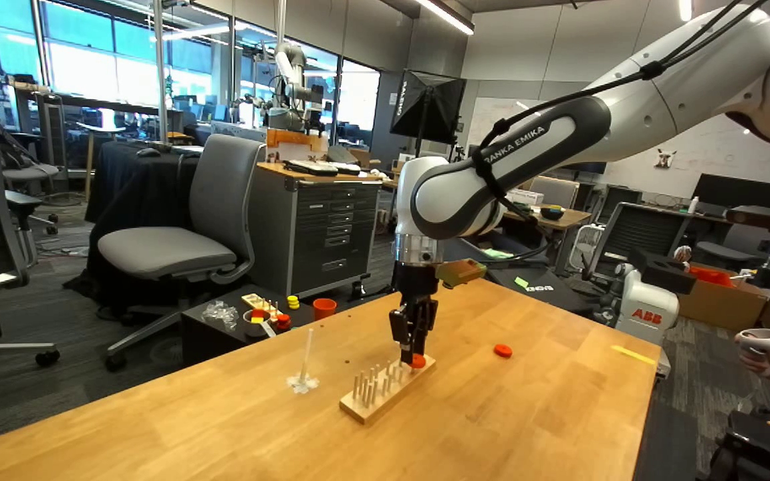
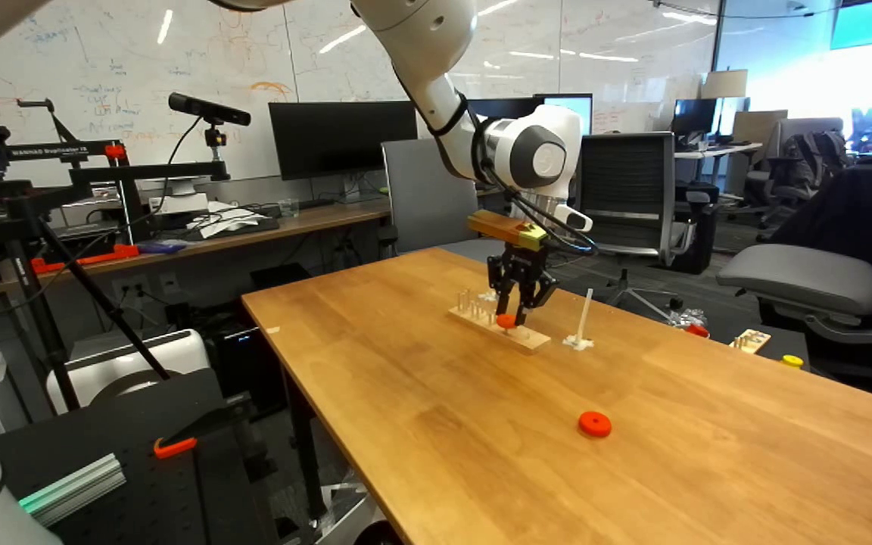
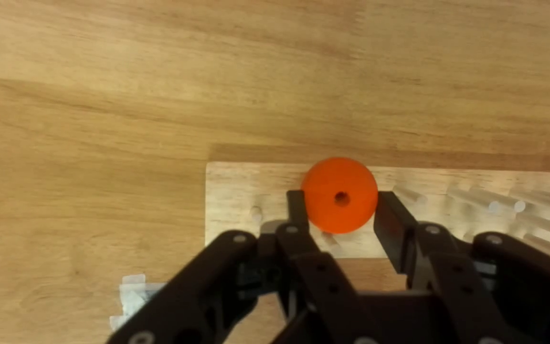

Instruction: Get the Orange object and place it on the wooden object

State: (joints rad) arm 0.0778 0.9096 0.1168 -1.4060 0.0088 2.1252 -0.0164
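Arm — EMIKA; background robot — ABB

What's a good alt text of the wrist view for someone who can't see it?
End effector gripping an orange disc, centre hole showing, over a pale wooden slab; whether disc and slab touch is unclear. Thin pegs rise from the slab, mostly toward picture right. Wooden table surrounds it, with a whitish patch at lower left.
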